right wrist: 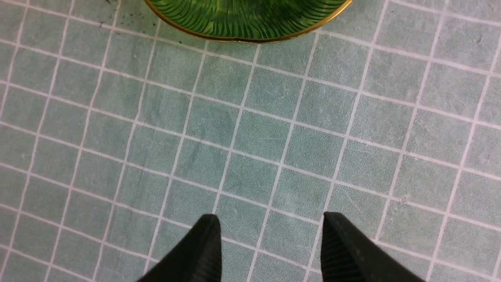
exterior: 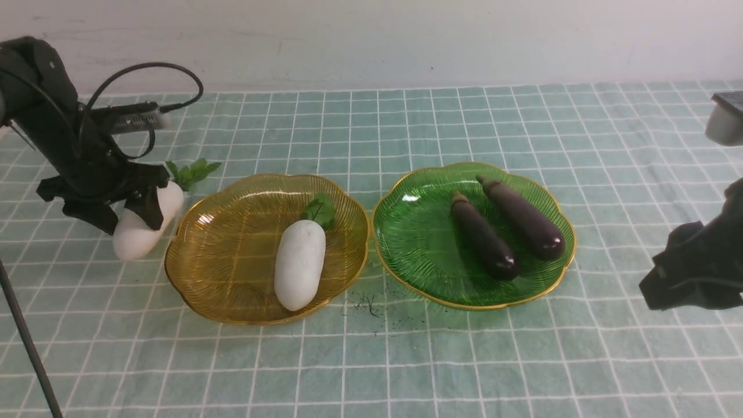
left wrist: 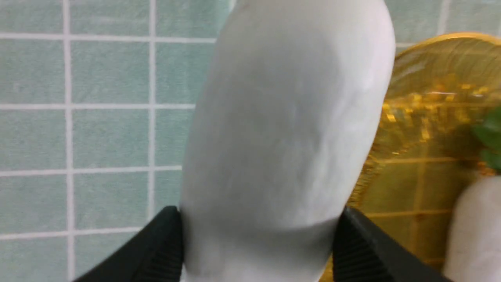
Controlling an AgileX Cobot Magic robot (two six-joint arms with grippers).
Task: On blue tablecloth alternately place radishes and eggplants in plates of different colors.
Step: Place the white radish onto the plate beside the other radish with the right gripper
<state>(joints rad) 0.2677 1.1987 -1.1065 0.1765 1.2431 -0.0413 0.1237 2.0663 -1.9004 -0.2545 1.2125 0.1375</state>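
Note:
On the blue tablecloth (exterior: 406,360) stand two plates. The amber plate (exterior: 232,255) holds one white radish (exterior: 300,264) with green leaves. The green plate (exterior: 418,244) holds two dark purple eggplants (exterior: 483,237) (exterior: 522,217) side by side. A second radish (exterior: 136,238) (left wrist: 289,117) is held in the air just left of the amber plate (left wrist: 430,117). My left gripper (exterior: 130,217) (left wrist: 258,219) grips it, with one finger close against each side. My right gripper (exterior: 667,287) (right wrist: 270,223) hangs open over bare cloth to the right of the green plate (right wrist: 250,19), holding nothing.
Dark crumbs (exterior: 365,305) lie on the cloth between the plates' front edges. A white wall (exterior: 371,40) closes off the back. A white-and-black object (exterior: 725,119) sits at the far right edge, and a thin dark pole (exterior: 26,342) slants at the front left.

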